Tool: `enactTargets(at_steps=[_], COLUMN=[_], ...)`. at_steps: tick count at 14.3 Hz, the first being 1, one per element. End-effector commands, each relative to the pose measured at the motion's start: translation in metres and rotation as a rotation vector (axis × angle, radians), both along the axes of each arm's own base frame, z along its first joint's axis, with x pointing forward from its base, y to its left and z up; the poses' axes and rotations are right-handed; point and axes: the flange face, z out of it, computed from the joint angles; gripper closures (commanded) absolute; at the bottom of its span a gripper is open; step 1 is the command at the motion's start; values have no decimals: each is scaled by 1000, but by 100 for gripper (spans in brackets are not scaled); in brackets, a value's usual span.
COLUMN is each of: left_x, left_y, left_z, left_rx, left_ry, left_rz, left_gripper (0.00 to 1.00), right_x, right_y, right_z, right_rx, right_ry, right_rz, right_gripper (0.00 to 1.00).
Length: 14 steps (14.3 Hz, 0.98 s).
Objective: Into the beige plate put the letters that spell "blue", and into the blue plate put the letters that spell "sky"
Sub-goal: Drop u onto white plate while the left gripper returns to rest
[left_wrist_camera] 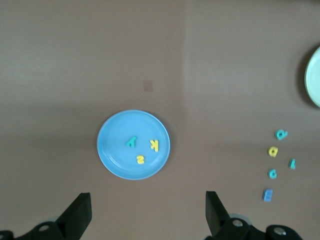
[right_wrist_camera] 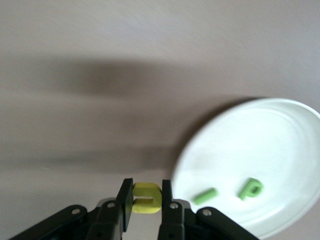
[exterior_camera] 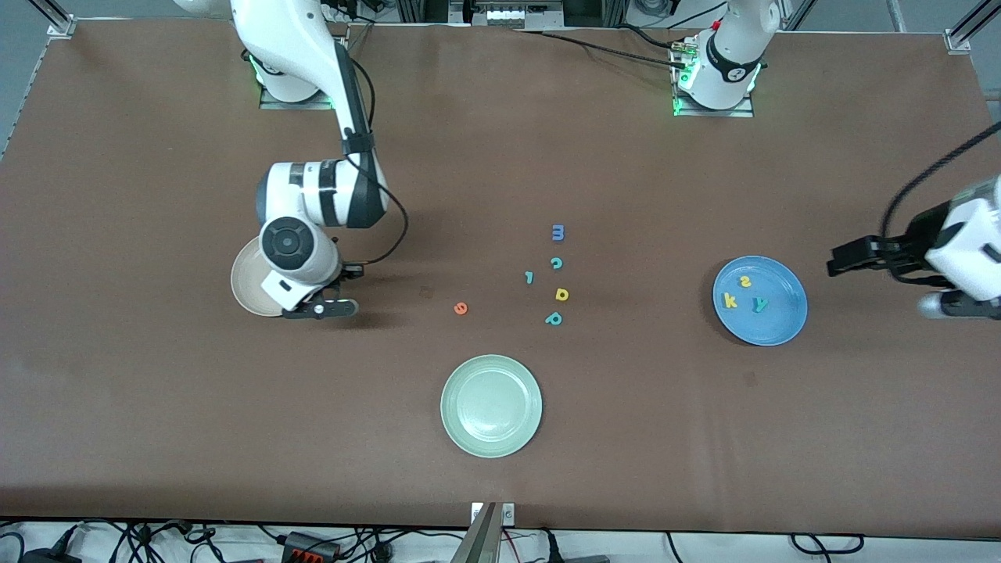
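Note:
My right gripper (right_wrist_camera: pixel 147 192) is shut on the yellow u (right_wrist_camera: pixel 147 198), low over the table right beside the beige plate's rim (right_wrist_camera: pixel 210 135). The green l (right_wrist_camera: pixel 205 195) and green b (right_wrist_camera: pixel 250 188) lie in that plate (exterior_camera: pixel 244 283), which the right arm partly hides in the front view. The orange e (exterior_camera: pixel 461 308) lies on the table. The blue plate (exterior_camera: pixel 760 300) holds the yellow s (exterior_camera: pixel 745 282), yellow k (exterior_camera: pixel 730 301) and teal y (exterior_camera: pixel 759 304). My left gripper (exterior_camera: pixel 837 262) waits open and bare beside the blue plate (left_wrist_camera: pixel 133 145), toward the left arm's end.
A pale green plate (exterior_camera: pixel 491 406) sits nearest the front camera. Loose letters lie mid-table: a blue m (exterior_camera: pixel 557 232), teal c (exterior_camera: pixel 556 263), small teal hooked letter (exterior_camera: pixel 529 277), yellow round-bellied letter (exterior_camera: pixel 561 294) and teal p (exterior_camera: pixel 554 318).

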Motion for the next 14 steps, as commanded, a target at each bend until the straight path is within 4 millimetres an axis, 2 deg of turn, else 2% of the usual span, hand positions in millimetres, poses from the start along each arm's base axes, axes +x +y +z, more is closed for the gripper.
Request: enactTargets(at_steps=[1, 3, 6, 8, 10, 11, 13, 14], left_x=[-46, -74, -70, -71, -70, -70, -60, -56], left_y=[-10, -4, -7, -17, -22, -27, -29, -30], left_z=[14, 15, 3, 3, 3, 5, 8, 8], left_rx=[28, 24, 33, 38, 92, 96, 96, 96], left_ry=[-84, -119, -101, -96, -103, -107, -121, -124], left_rz=[24, 38, 27, 8, -28, -40, -44, -44], left_gripper=[0, 0, 0, 0, 0, 0, 0, 0], right_x=[-15, -20, -24, -23, -17, -15, -8, -3], right_y=[-42, -70, -86, -94, -112, -115, -110, -107], right_z=[-3, -8, -17, -18, -21, -21, -14, -8], right_rx=[29, 36, 25, 28, 29, 28, 32, 34], right_ry=[61, 91, 89, 91, 77, 70, 53, 40], right_rz=[64, 76, 60, 64, 56, 54, 47, 50], right_gripper=[82, 82, 80, 76, 76, 68, 0, 0])
